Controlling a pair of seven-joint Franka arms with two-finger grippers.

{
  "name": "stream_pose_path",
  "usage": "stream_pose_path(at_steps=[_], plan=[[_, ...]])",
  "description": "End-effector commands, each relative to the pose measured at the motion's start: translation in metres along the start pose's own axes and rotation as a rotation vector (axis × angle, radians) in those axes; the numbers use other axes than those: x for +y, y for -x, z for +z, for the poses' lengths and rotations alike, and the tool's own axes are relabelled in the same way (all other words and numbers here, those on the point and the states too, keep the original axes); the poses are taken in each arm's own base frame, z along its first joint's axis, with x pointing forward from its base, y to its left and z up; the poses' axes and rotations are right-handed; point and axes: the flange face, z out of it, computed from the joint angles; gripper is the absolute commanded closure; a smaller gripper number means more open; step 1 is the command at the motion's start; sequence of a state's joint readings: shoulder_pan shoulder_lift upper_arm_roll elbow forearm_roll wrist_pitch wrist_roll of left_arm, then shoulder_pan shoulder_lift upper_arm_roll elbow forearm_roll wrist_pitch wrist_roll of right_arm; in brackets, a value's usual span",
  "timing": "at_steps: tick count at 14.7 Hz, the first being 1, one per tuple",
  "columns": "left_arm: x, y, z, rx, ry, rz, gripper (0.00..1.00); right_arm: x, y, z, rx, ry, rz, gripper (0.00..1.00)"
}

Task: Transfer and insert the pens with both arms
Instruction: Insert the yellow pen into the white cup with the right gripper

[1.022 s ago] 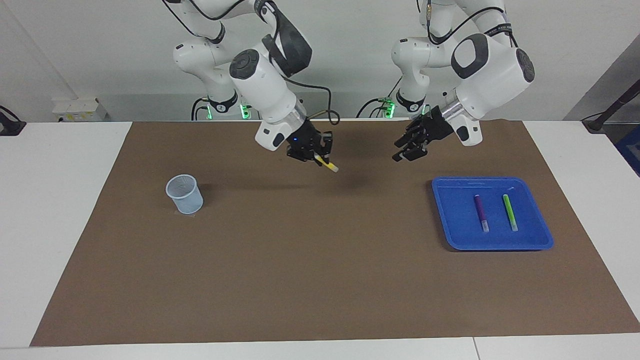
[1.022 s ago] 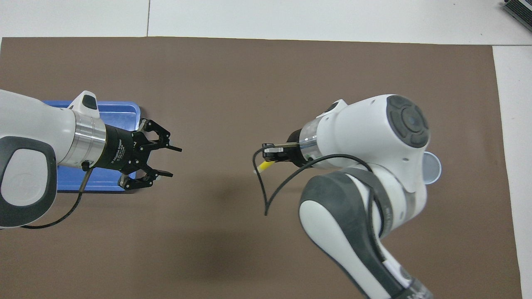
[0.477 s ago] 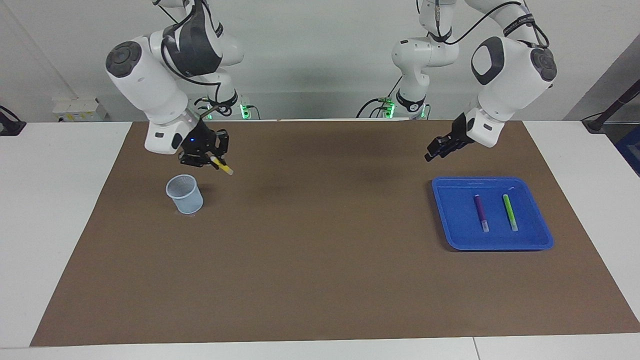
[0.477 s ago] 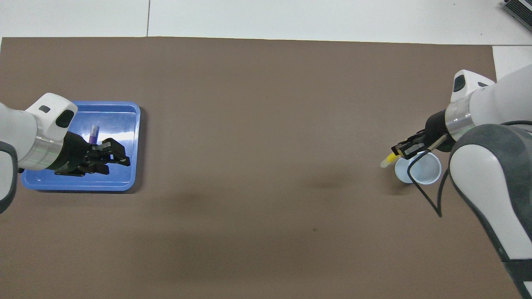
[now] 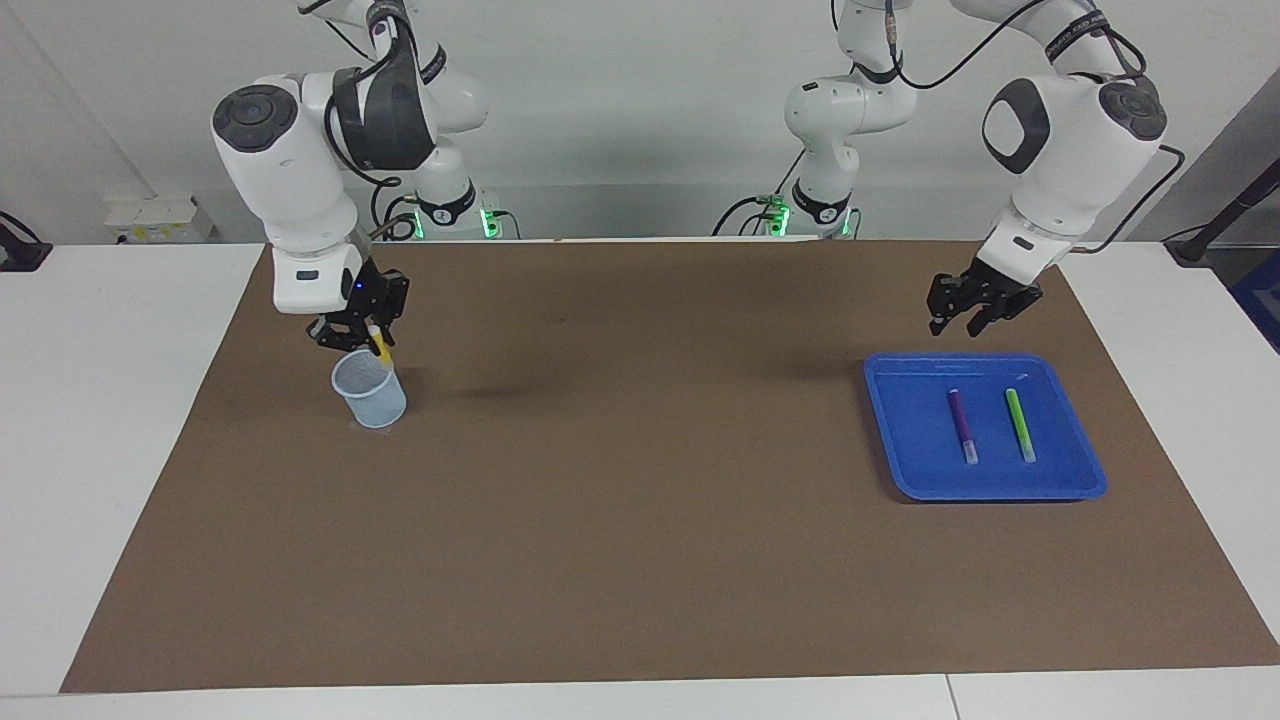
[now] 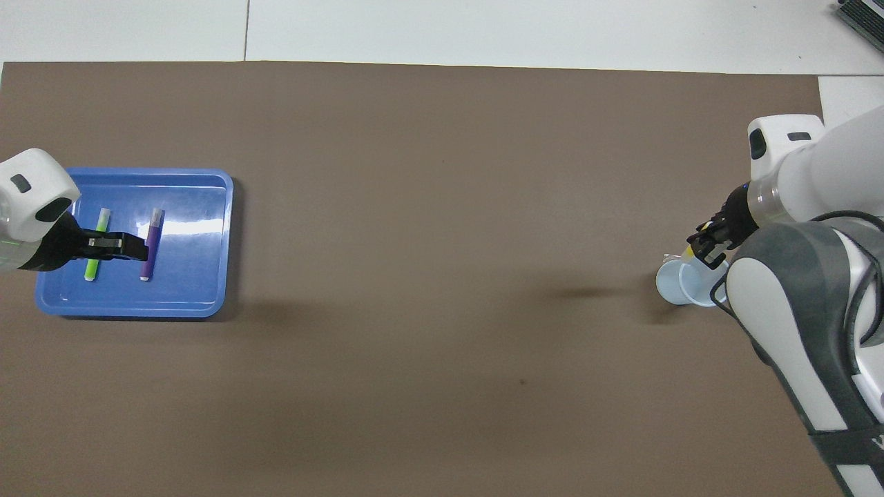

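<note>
- The yellow pen (image 5: 380, 346) is gripped by the right gripper (image 5: 362, 338) just above the cup (image 5: 370, 390), tilted with its tip at the cup's mouth; it is judged that the pen is not yet released inside.
- The cup stands on the brown mat (image 5: 640, 520) toward the right arm's end of the table.
- The purple pen (image 5: 962, 425) and the green pen (image 5: 1020, 424) are seen lying side by side in the blue tray (image 5: 900, 470), toward the left arm's end; they are not touched.
- The left gripper (image 5: 972, 312) is held in the air over the tray, with its fingers parted and nothing between them.
- So one pen of three is judged almost inserted, and two are left to be transferred.
- No brand, label or writing can be read on the pens, the cup or the tray.
</note>
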State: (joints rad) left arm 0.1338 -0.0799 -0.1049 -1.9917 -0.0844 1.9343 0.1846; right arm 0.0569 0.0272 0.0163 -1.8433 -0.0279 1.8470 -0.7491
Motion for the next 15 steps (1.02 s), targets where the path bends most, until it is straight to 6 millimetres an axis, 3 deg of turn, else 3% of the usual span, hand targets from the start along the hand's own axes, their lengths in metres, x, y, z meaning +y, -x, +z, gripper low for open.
stream_pose_path(at_steps=[1,6,9,11,12,13,15], plan=[[-0.023,0.000,0.012,0.009,-0.025,0.068,0.45,0.004,0.035,0.022,0.004,0.027,0.001,1.00],[-0.055,-0.011,0.042,0.048,-0.035,0.051,0.46,0.011,0.058,0.042,0.012,0.034,-0.038,1.00],[-0.068,-0.015,0.061,0.076,-0.043,0.038,0.45,0.003,0.065,0.067,0.038,0.046,-0.033,1.00],[-0.074,-0.020,0.077,0.079,-0.043,0.044,0.46,0.000,0.067,0.071,0.050,0.058,-0.044,0.98],[-0.076,-0.021,0.086,0.082,-0.043,0.047,0.46,0.000,0.068,0.071,0.050,0.058,-0.042,0.84],[-0.078,-0.024,0.095,0.092,-0.045,0.046,0.45,-0.001,0.068,0.073,0.050,0.058,-0.039,0.57],[-0.081,-0.030,0.115,0.099,-0.044,0.043,0.45,0.000,0.069,0.072,0.050,0.058,-0.038,0.31]])
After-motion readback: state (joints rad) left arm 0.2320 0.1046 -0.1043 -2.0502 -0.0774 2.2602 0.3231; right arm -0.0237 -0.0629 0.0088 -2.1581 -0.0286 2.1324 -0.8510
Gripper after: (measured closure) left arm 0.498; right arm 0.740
